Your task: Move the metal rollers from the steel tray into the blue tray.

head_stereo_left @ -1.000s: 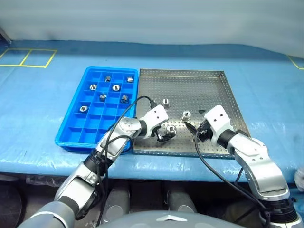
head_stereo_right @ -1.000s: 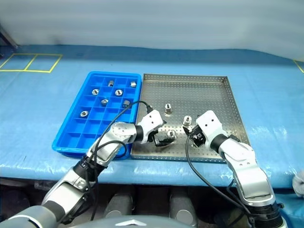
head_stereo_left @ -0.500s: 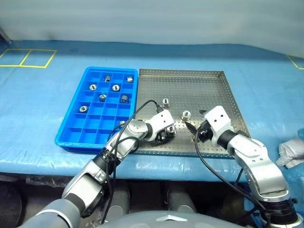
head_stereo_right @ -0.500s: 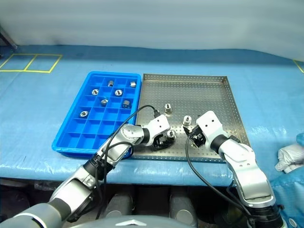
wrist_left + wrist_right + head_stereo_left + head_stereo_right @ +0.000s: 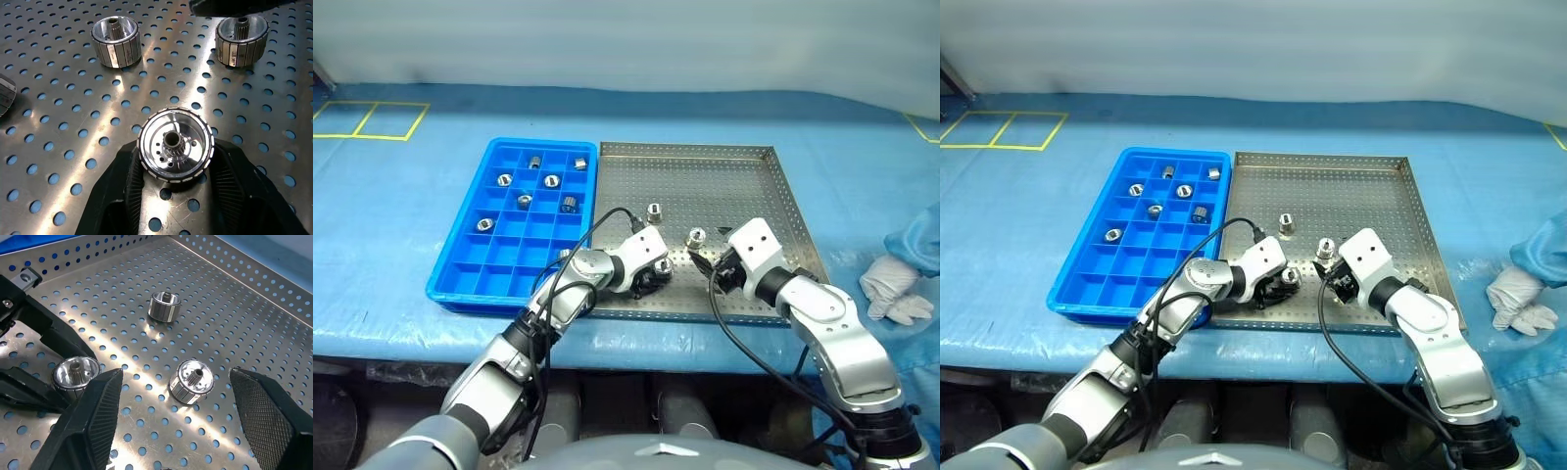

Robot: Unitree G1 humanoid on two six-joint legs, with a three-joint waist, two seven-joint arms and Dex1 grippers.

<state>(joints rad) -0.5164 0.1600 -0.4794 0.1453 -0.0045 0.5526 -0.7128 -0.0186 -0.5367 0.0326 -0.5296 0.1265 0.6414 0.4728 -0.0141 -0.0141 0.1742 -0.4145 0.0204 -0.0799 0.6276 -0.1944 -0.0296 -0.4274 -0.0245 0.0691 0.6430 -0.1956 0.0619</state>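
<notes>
A metal roller (image 5: 175, 151) on the steel tray (image 5: 724, 176) sits pinched between the left gripper's (image 5: 177, 169) fingers, so the pick-up is underway; next comes lifting it to the blue tray (image 5: 460, 269), while the right gripper (image 5: 176, 418) gapes empty nearby.

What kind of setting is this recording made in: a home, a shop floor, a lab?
Most likely a workshop or robot test bench, not a home. A perforated steel tray holds machined metal rollers, a gridded blue tray serves for sorting, and yellow tape squares mark the blue-covered table.
</notes>
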